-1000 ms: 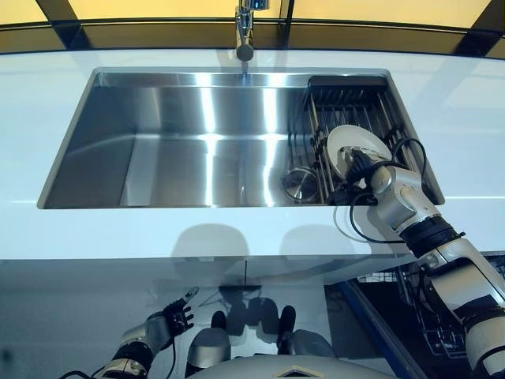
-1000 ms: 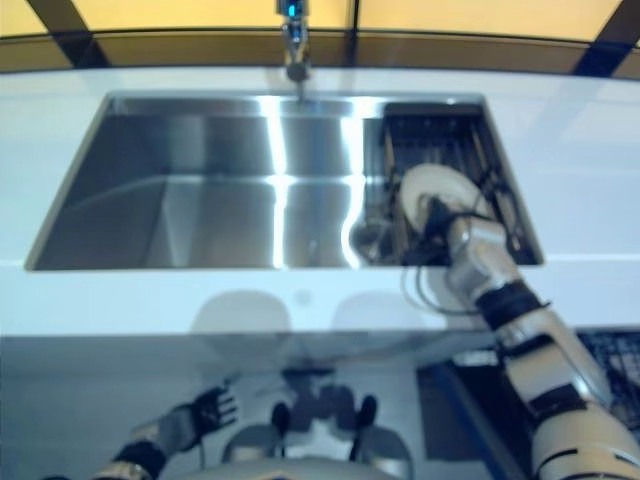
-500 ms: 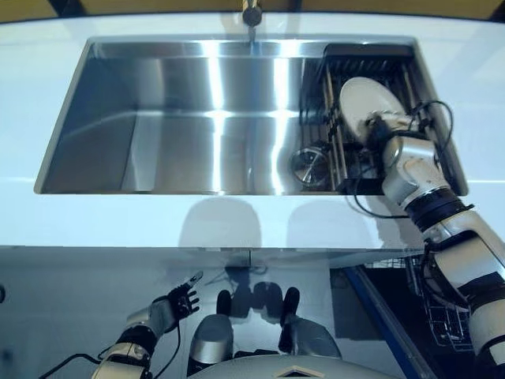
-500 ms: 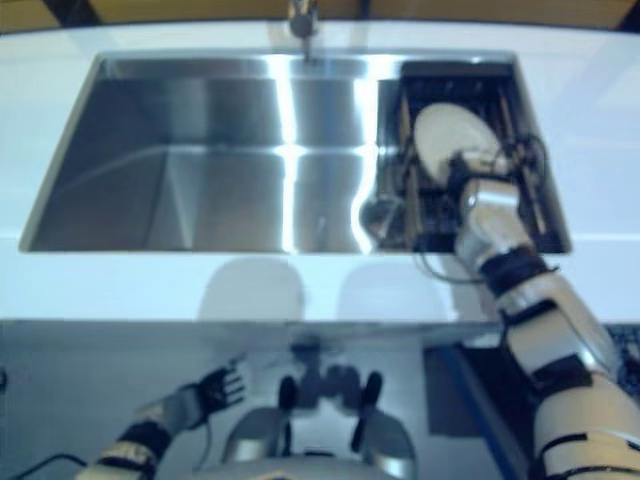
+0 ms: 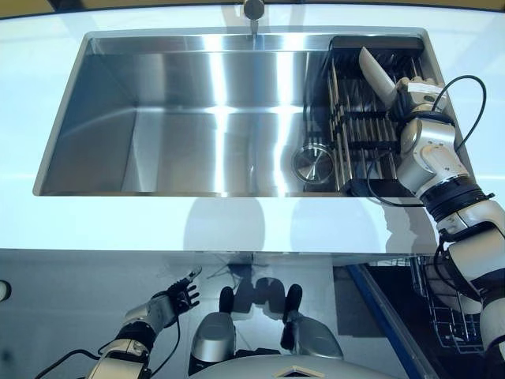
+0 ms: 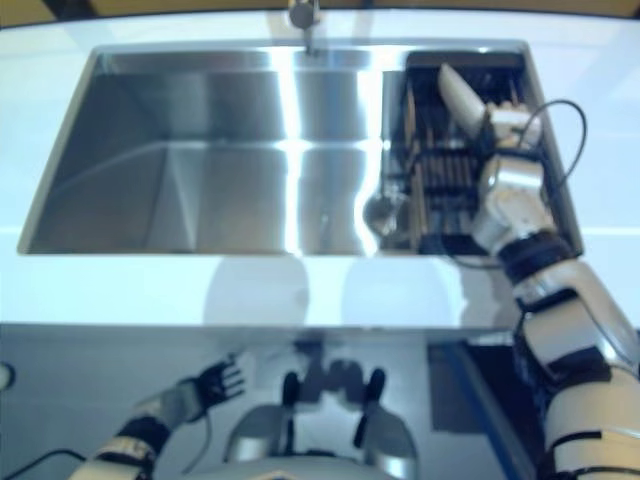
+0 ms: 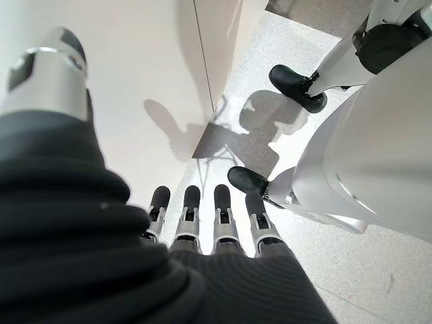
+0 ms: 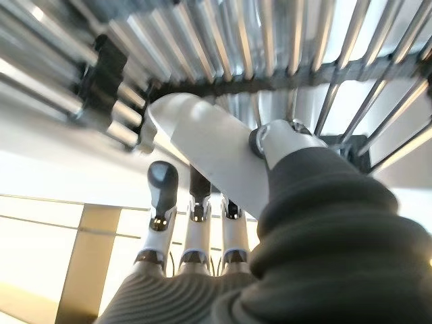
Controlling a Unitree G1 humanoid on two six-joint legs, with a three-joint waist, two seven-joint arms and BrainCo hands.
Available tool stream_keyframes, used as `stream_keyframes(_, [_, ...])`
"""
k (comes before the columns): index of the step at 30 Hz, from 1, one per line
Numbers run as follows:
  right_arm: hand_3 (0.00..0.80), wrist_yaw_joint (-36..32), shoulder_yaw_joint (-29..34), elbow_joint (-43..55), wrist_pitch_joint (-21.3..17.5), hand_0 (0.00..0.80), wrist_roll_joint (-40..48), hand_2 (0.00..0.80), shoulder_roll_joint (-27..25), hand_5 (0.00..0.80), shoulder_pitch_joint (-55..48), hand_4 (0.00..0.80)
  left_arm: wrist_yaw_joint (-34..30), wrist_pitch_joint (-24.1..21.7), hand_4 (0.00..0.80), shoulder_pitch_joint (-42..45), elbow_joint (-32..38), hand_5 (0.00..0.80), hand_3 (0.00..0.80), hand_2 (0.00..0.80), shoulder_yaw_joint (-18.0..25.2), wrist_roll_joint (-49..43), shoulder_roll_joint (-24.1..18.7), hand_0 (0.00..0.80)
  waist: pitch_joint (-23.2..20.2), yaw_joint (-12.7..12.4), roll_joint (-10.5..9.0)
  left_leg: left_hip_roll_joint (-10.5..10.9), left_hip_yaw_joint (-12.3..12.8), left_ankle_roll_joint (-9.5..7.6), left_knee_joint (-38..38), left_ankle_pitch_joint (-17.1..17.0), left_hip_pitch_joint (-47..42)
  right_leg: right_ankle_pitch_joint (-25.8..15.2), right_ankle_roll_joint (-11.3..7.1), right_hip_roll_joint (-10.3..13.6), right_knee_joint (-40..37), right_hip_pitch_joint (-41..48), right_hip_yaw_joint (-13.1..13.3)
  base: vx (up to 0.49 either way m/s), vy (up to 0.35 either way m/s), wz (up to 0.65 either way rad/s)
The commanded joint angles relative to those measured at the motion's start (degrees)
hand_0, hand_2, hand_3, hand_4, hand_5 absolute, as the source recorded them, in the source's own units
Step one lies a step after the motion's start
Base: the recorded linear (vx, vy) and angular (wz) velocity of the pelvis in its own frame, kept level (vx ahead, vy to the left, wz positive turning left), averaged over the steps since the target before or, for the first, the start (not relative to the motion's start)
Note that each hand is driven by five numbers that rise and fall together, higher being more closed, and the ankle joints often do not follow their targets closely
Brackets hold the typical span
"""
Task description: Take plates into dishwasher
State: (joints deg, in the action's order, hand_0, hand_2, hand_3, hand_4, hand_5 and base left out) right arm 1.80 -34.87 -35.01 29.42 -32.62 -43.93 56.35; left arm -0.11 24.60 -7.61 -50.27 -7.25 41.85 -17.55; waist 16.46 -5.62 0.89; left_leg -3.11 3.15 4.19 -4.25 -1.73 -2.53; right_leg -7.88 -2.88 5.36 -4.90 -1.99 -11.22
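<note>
A white plate (image 5: pixel 377 75) is tilted edge-on over the far end of the dark wire dish rack (image 5: pixel 357 138) at the right side of the steel sink (image 5: pixel 197 118). My right hand (image 5: pixel 420 93) is shut on the plate. In the right wrist view the thumb (image 8: pixel 283 145) presses one face of the plate (image 8: pixel 202 152) and the fingers (image 8: pixel 162 196) lie behind the other. My left hand (image 5: pixel 172 302) hangs low in front of the counter, open and empty, and it also shows in the left wrist view (image 7: pixel 202 223).
A round drain strainer (image 5: pixel 313 163) sits on the sink floor beside the rack. The faucet (image 5: pixel 253 9) stands at the back centre. White counter (image 5: pixel 95 221) surrounds the sink. A wire dishwasher basket (image 5: pixel 442 316) shows below the counter at the lower right.
The camera has tipped down. My right hand has raised the plate off the rack's middle toward its far end and turned it from face-on to edge-on. The left hand has stayed low.
</note>
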Motion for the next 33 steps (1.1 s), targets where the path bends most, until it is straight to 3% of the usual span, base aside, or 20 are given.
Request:
stream_keyframes(1, [0.8,4.77,0.91,-2.01,0.39,0.8,1.52,0.8,-8.41,0.8,0.67,0.8,-0.91,0.43,0.0,1.02,0.61,0.0,0.0,0.0,-2.61,-0.34,-1.92,0.0,-4.36,1.17,-2.03,1.4,1.63,-2.35,0.93,1.01,2.04,4.23,-4.21,1.24,1.75,2.52,2.67,0.076,0.019,-0.05])
stream_keyframes(5, [0.8,6.06,4.1,-0.06,-2.5,0.8,9.68,0.8,-9.48,0.8,-1.85,0.8,-1.32,0.79,0.0,2.09,0.49,0.0,0.0,0.0,-2.05,-1.04,-1.93,0.0,-6.01,1.79,-2.34,1.35,2.0,-2.23,0.65,1.45,0.36,4.4,-4.26,1.22,1.36,3.91,2.74,0.085,0.022,-0.03])
stream_keyframes(9, [0.8,4.09,7.66,1.57,-5.26,0.8,21.58,0.8,-9.19,0.8,-3.66,0.8,-1.5,1.22,0.0,2.94,-0.18,0.0,0.0,0.0,-1.95,-1.1,-1.88,0.0,-7.61,2.28,-2.54,1.36,2.28,-2.1,0.46,2.03,-1.54,4.66,-4.2,1.13,1.13,5.5,2.82,0.096,0.023,-0.04])
stream_keyframes(14, [0.8,1.18,11.22,2.99,-8.56,0.8,29.81,0.8,-9.39,0.8,-4.64,0.8,-2.4,0.64,0.0,3.88,-1.67,0.0,0.0,0.0,-1.47,-1.93,-1.99,0.0,-8.95,2.91,-2.87,1.34,2.63,-1.94,0.19,2.65,-3.62,5.06,-4.11,1.02,0.98,7.27,2.84,0.077,0.021,-0.06])
stream_keyframes(23, [0.8,-4.09,16.23,7.23,-11.84,0.8,38.2,0.8,-11.86,0.8,-7.15,0.8,-4.31,-1.12,0.0,5.21,-3.37,0.0,0.0,0.0,-0.22,-3.52,-2.31,0.0,-10.39,4.28,-3.64,1.43,3.48,-1.95,-0.07,3.17,-5.54,5.18,-4.11,0.75,0.83,8.67,3.56,0.02,0.019,-0.07])
stream_keyframes(33, [0.8,-9.27,20.68,8.78,-13.19,0.8,43.3,0.8,-18.33,0.8,-9.89,0.8,-6.66,-4.18,0.0,6.42,-5.48,0.0,0.0,0.0,0.17,-5.74,-2.75,0.0,-11.47,6.54,-4.68,1.61,4.93,-2.42,-0.14,3.83,-6.71,4.85,-4.14,0.06,1.1,8.68,5.33,-0.003,0.015,-0.06])
